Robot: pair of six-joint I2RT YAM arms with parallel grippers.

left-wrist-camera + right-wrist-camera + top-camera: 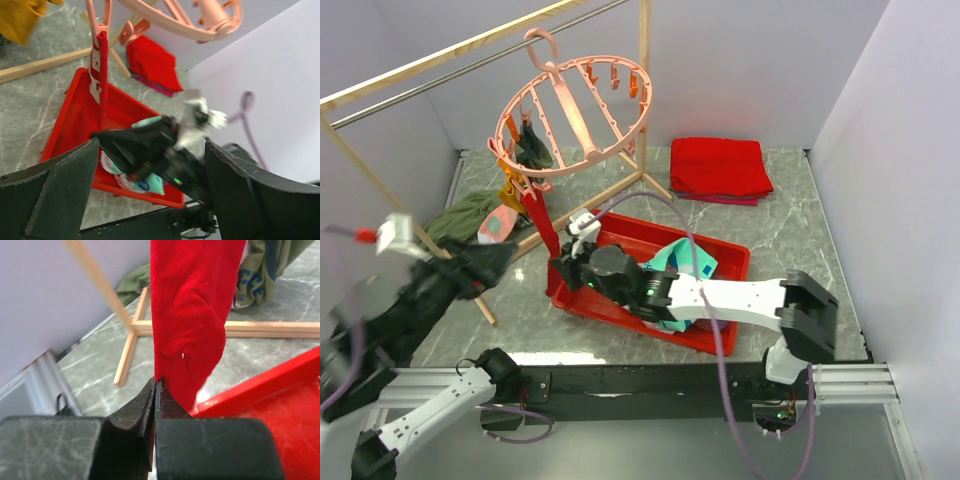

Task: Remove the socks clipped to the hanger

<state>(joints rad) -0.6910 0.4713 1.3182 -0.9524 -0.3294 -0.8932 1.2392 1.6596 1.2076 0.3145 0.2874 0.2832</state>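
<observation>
The round pink hanger (582, 105) hangs from the metal bar. A red sock (542, 225) hangs from one of its clips, beside a dark green sock (530, 148) and an orange-yellow sock (510, 187). My right gripper (560, 262) is shut on the red sock's lower end (192, 315), jaws pressed together (156, 387), at the bin's left corner. My left gripper (495, 262) is open and empty, left of the red sock (101, 70); its fingers (50, 200) frame the right arm. Teal patterned socks (685, 262) lie in the bin.
A red bin (730, 250) sits mid-table, rim in the right wrist view (260, 385). The wooden rack's base bars (250, 330) cross the marble floor. A folded red cloth (718, 168) lies at the back. Green and pink socks (465, 215) lie at left.
</observation>
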